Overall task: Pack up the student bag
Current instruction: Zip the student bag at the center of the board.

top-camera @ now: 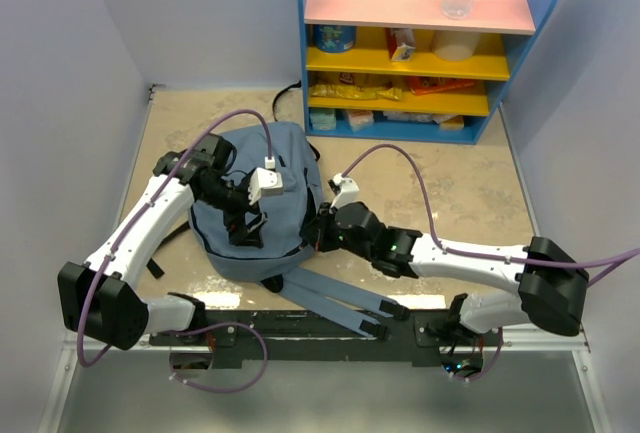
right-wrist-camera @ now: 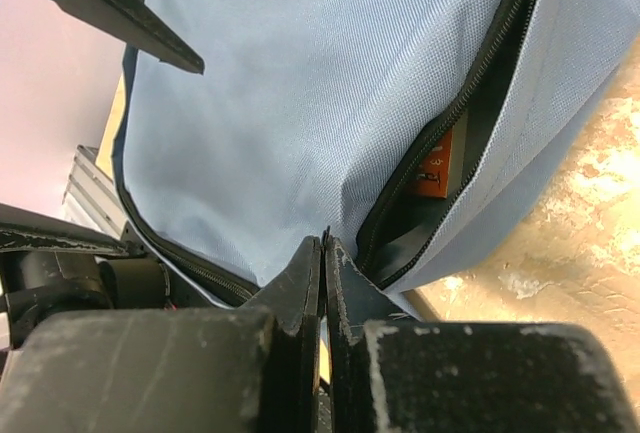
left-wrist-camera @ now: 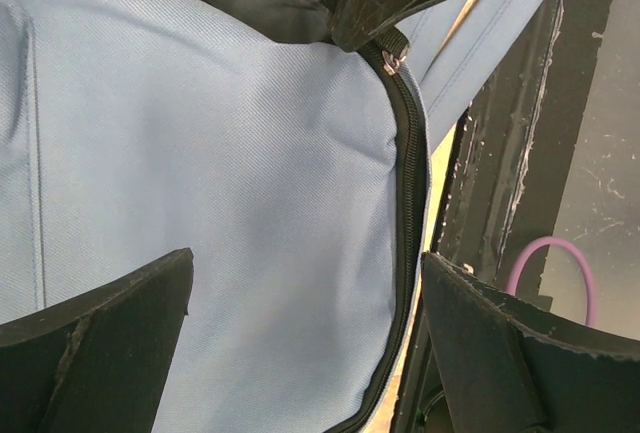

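The grey-blue student bag [top-camera: 295,188] lies flat on the table between the two arms. Its black zipper [left-wrist-camera: 407,163] curves down the side. Part of it gapes open [right-wrist-camera: 470,123] and shows an orange item [right-wrist-camera: 436,168] inside. My right gripper [right-wrist-camera: 325,245] is shut at the bag's edge, with its tips [top-camera: 320,233] at the fabric by the zipper. My left gripper [left-wrist-camera: 305,288] hovers open just above the bag's fabric [top-camera: 245,231], one finger on either side of the zipper line, holding nothing.
A blue shelf unit [top-camera: 420,13] with bottles and packets stands at the back. The bag's padded shoulder straps [top-camera: 330,298] trail toward the black base rail [top-camera: 300,338]. Pale walls close in left and right. A purple cable [left-wrist-camera: 552,253] loops by the rail.
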You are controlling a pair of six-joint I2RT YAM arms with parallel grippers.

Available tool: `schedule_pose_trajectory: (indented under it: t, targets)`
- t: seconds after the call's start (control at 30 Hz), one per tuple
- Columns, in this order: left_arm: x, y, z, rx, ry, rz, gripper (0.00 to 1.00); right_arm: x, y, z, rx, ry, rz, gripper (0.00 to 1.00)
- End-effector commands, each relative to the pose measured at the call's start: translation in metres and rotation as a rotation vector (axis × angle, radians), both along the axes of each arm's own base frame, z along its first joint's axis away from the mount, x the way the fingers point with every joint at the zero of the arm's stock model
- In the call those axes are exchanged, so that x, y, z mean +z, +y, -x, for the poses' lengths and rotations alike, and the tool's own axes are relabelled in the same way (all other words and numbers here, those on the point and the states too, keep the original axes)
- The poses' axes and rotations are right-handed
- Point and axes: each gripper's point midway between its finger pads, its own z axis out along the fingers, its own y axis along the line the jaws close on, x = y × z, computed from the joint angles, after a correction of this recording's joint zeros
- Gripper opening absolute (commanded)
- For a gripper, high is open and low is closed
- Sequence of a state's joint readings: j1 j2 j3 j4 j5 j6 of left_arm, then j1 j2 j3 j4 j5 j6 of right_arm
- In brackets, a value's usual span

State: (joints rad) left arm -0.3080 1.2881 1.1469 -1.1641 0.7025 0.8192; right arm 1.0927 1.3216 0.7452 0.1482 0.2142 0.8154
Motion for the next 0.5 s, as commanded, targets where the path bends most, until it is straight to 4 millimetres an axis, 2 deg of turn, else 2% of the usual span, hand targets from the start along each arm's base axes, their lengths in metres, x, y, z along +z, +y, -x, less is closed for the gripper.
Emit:
schedule_pose_trajectory:
  t: [0.0, 0.07, 0.1, 0.13, 0.2, 0.3, 0.43, 0.47]
  targets:
    - [0.006, -0.012, 0.0, -0.004, -0.01, 0.054, 1.0, 0.021, 0.0, -0.002, -0.02, -0.031, -0.076, 0.0]
    - [0.009, -0.025, 0.002, -0.007, 0.007, 0.084, 1.0, 0.027, -0.002, -0.005, -0.031, -0.058, -0.079, 0.0]
    - [0.007, -0.035, 0.01, -0.042, 0.012, 0.085, 1.0, 0.033, 0.0, -0.007, -0.032, -0.07, -0.084, 0.0]
    - [0.004, -0.04, 0.008, -0.046, -0.007, 0.077, 1.0, 0.031, 0.001, -0.009, -0.028, -0.075, -0.066, 0.0]
    - [-0.008, -0.051, 0.024, -0.073, 0.032, 0.054, 1.0, 0.036, 0.005, -0.011, -0.022, -0.091, -0.058, 0.0]
    - [-0.024, -0.056, 0.032, -0.083, 0.036, 0.002, 1.0, 0.038, 0.008, -0.017, -0.031, -0.112, -0.048, 0.0]
    - [-0.032, -0.053, 0.018, -0.017, -0.02, -0.024, 1.0, 0.038, 0.009, -0.019, -0.038, -0.113, -0.047, 0.0]
    - [-0.032, -0.053, 0.02, -0.012, -0.011, -0.022, 1.0, 0.039, 0.008, -0.019, -0.043, -0.115, -0.047, 0.0]
